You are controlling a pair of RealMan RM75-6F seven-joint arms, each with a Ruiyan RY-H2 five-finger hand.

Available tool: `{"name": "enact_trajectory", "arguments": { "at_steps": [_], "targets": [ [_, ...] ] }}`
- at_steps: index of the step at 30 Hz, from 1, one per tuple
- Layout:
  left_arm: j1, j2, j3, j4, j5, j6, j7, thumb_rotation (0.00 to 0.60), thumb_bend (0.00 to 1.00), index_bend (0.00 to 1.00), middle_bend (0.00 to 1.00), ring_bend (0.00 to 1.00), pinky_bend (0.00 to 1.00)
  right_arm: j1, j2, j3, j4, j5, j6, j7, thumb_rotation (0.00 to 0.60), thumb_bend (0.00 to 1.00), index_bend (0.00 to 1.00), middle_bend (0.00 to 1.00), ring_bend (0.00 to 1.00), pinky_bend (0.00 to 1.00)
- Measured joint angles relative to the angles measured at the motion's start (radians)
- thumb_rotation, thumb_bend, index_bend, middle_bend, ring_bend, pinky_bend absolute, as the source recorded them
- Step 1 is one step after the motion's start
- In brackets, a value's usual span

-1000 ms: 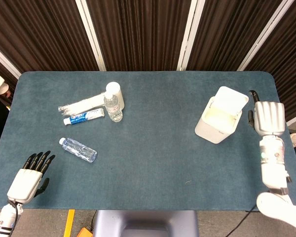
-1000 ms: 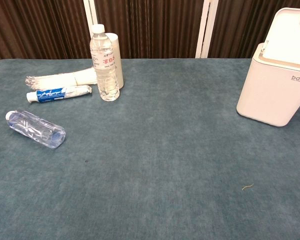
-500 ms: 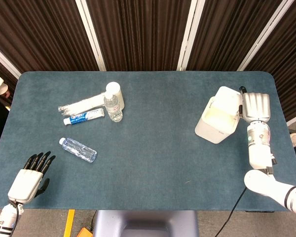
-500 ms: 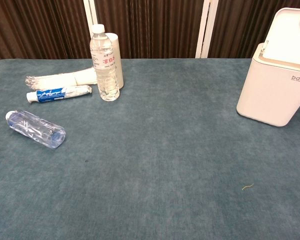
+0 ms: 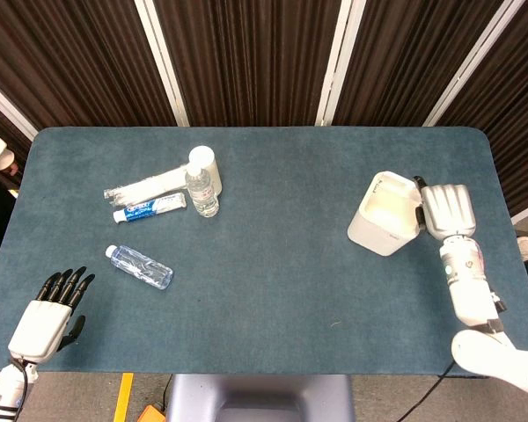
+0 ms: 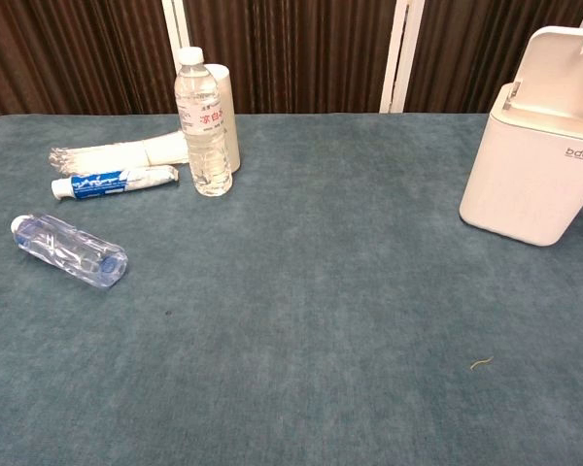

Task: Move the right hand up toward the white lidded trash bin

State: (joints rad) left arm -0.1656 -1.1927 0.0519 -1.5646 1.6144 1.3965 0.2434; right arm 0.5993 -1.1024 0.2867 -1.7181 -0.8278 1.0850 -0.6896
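The white trash bin stands at the table's right side, its lid raised and its inside showing from above. In the chest view the bin fills the right edge with the lid tipped up behind it. My right hand lies palm down just right of the bin, fingers bent down out of sight beside the lid's hinge side, holding nothing. Whether it touches the lid I cannot tell. My left hand rests at the near left corner, fingers spread and empty. Neither hand shows in the chest view.
An upright water bottle stands by a white cylinder at the back left, with a wrapped white packet and a toothpaste tube beside them. Another bottle lies on its side nearer the front.
My right hand moved left from the table's right edge to the bin's side. The lid now stands lower and less tilted than before. The left hand barely shifted.
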Motion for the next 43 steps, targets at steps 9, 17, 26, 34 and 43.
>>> {"name": "enact_trajectory", "arguments": {
  "at_steps": [9,17,26,34,43],
  "targets": [
    [-0.001,0.005,0.001,0.001,0.004,-0.002,-0.006,0.6,0.48,0.0,0.0,0.0,0.11,-0.066,0.004,-0.158,-0.054,-0.195,0.085,-0.042,0.6,0.55,0.35,1.0,1.0,1.0],
    [-0.002,0.007,0.002,0.002,0.007,-0.002,-0.01,0.6,0.48,0.0,0.0,0.0,0.11,-0.063,-0.04,-0.191,-0.015,-0.164,0.075,-0.102,0.6,0.55,0.35,1.0,1.0,1.0],
    [0.0,0.008,0.006,0.001,0.018,0.005,-0.016,0.6,0.48,0.0,0.0,0.0,0.11,-0.096,-0.015,-0.192,-0.053,-0.232,0.122,0.009,0.6,0.55,0.06,0.83,0.79,0.83],
    [0.008,0.009,0.01,0.003,0.053,0.042,-0.036,0.6,0.48,0.0,0.0,0.0,0.05,-0.263,0.001,-0.289,-0.029,-0.569,0.361,0.193,0.6,0.53,0.0,0.0,0.0,0.02],
    [0.027,0.0,0.023,0.035,0.13,0.121,-0.063,0.6,0.48,0.0,0.0,0.0,0.01,-0.489,-0.038,-0.439,0.149,-0.824,0.573,0.389,0.6,0.48,0.0,0.0,0.0,0.0]
  ]
}}
